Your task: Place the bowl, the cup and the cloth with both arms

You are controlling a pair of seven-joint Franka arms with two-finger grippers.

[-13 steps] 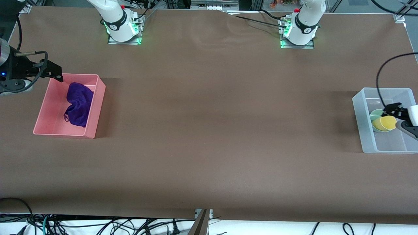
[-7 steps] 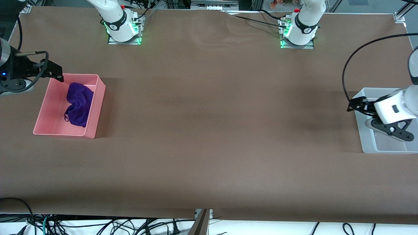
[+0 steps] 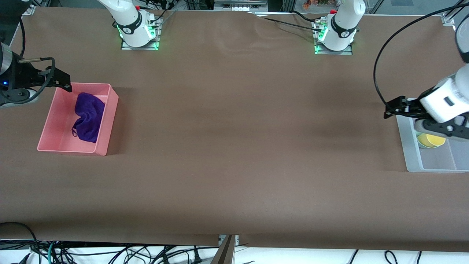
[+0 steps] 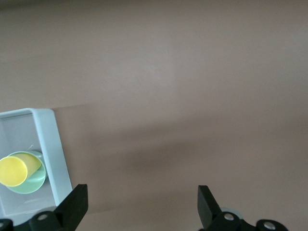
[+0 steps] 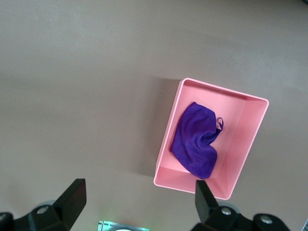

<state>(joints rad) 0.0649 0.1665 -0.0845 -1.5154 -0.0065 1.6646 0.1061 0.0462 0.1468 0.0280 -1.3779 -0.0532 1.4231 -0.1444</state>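
The yellow cup (image 3: 432, 139) lies tilted inside the mint-green bowl (image 3: 420, 142), both in a clear bin (image 3: 410, 154) at the left arm's end of the table. The left wrist view shows the cup (image 4: 13, 171), the bowl (image 4: 34, 177) and the bin's wall (image 4: 50, 144). My left gripper (image 3: 394, 108) is open and empty, in the air over the bin's edge toward the table's middle (image 4: 142, 207). The purple cloth (image 3: 88, 116) lies crumpled in a pink bin (image 3: 110, 121). My right gripper (image 3: 60, 81) is open and empty, waiting above that bin's corner (image 5: 139, 204). The cloth (image 5: 195, 142) and the pink bin (image 5: 166, 139) show in the right wrist view.
The brown table (image 3: 234, 146) stretches between the two bins. The arm bases (image 3: 139, 33) stand at the table's edge farthest from the front camera. A black cable (image 3: 381, 73) loops above the left gripper.
My left gripper has risen away from the cup and bowl and moved from above the clear bin to over its edge. The cup and bowl stay in the bin. The right arm has not moved.
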